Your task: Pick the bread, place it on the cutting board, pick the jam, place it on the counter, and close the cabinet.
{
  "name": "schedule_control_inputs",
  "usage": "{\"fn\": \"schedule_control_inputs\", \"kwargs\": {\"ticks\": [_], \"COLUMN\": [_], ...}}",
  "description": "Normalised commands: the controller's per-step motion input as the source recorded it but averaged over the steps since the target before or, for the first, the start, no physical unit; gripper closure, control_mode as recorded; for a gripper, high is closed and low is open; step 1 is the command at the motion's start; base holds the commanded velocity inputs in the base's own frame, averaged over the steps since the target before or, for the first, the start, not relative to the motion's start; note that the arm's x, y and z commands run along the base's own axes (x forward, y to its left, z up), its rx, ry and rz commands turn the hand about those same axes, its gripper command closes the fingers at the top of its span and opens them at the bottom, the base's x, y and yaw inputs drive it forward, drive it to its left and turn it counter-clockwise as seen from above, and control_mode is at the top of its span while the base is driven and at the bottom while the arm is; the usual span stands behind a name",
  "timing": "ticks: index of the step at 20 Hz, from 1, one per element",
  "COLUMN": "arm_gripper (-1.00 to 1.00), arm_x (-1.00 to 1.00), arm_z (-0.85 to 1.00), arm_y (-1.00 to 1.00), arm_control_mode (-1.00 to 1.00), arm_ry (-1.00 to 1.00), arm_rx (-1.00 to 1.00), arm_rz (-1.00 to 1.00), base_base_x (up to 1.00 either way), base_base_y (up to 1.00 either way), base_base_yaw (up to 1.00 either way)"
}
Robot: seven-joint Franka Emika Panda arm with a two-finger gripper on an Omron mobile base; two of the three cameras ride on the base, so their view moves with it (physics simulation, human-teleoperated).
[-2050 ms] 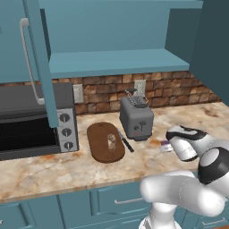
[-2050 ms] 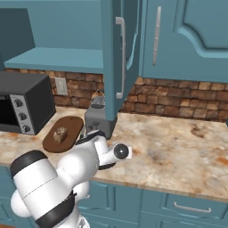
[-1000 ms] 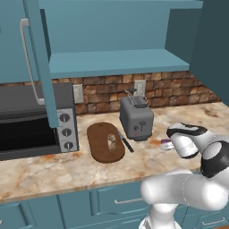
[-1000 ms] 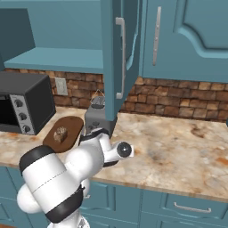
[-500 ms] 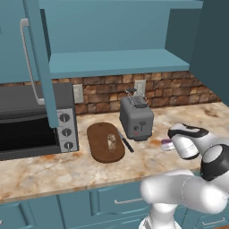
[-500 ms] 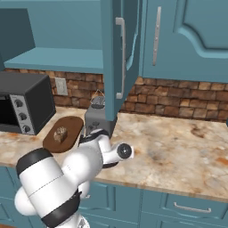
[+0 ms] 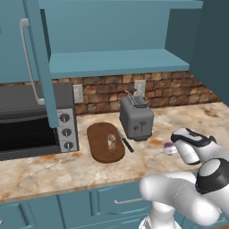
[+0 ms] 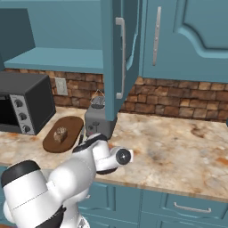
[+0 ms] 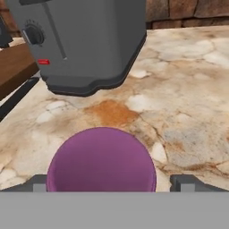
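From the left base view, the bread (image 7: 111, 142) lies on the dark oval cutting board (image 7: 105, 142), which rests on the marbled counter (image 7: 53, 170) between the microwave (image 7: 35, 123) and the grey toaster (image 7: 136, 121); a thin black-handled knife (image 7: 125, 140) sits just beside the board's right edge. The jam (image 7: 169, 148) stands on the counter right of the toaster, close to the white hand of the arm (image 7: 193, 145), and the cabinet (image 7: 38, 62) above hangs open with one door swung out over the microwave. In the right base view the cabinet's other open door (image 8: 117, 58) juts toward the camera with its long silver handle, the toaster (image 8: 99, 119) partly behind it, and the bread (image 8: 60, 134) on the cutting board (image 8: 63, 134) to the left — the arm's wrist hides the claw here. The hand view looks down on the jam's magenta lid (image 9: 102, 160) low in the frame, sitting on the counter (image 9: 188, 98) between the two dark tips of the claw (image 9: 115, 183), which stand spread to either side of the jar; whether they touch it I cannot tell. The toaster (image 9: 82, 40) looms just behind the jar.
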Motion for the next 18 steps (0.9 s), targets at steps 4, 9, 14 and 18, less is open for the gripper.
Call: {"fn": "schedule_control_inputs", "kwargs": {"ticks": [4,9,14,18], "arm_gripper": [-1.00,-1.00,-1.00,-1.00], "arm_x": [-0.02,0.00,0.00,-0.04], "arm_z": [0.00,0.00,0.00,0.00], "arm_y": [0.00,0.01,0.11,0.11], "arm_control_mode": [-1.00,-1.00,-1.00,-1.00], "arm_ry": [-0.08,-0.10,-0.10,-0.06], "arm_rx": [0.00,0.00,0.00,0.00], "arm_rz": [0.00,0.00,0.00,0.00], "base_base_x": [0.00,0.00,0.00,0.00], "base_base_y": [0.00,0.00,0.00,0.00], "base_base_yaw": [0.00,0.00,0.00,0.00]}}
